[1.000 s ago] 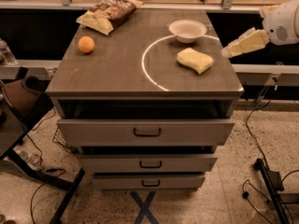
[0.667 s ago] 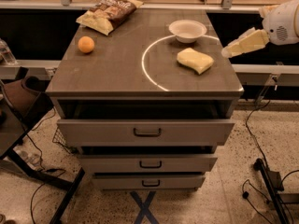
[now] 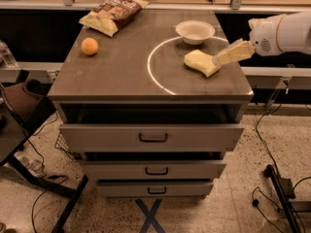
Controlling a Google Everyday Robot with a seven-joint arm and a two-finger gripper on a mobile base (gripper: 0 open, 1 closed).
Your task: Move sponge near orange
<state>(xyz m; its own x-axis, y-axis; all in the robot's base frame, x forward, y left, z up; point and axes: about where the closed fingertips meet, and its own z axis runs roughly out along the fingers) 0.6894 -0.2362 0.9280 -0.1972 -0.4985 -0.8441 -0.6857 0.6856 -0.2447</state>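
Reaching stage: the gripper (image 3: 218, 59), at the right of the frame, meets the sponge (image 3: 199, 62); whether it is open or closed, I cannot tell. Next it likely needs a secure hold, then a carry to the orange (image 3: 89, 46) at the upper left of the tabletop (image 3: 121, 72).

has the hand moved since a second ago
Yes. Judged against the white bowl, the hand has come left and is now at the right end of the sponge.

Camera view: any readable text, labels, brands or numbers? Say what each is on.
Chip bag: printed lettering, too blurred to read.
Floor: blue tape cross, a mark rather than text.
Sponge, orange, bowl, drawer fronts: no text visible.
Claw, at the sponge's right edge: no label visible.
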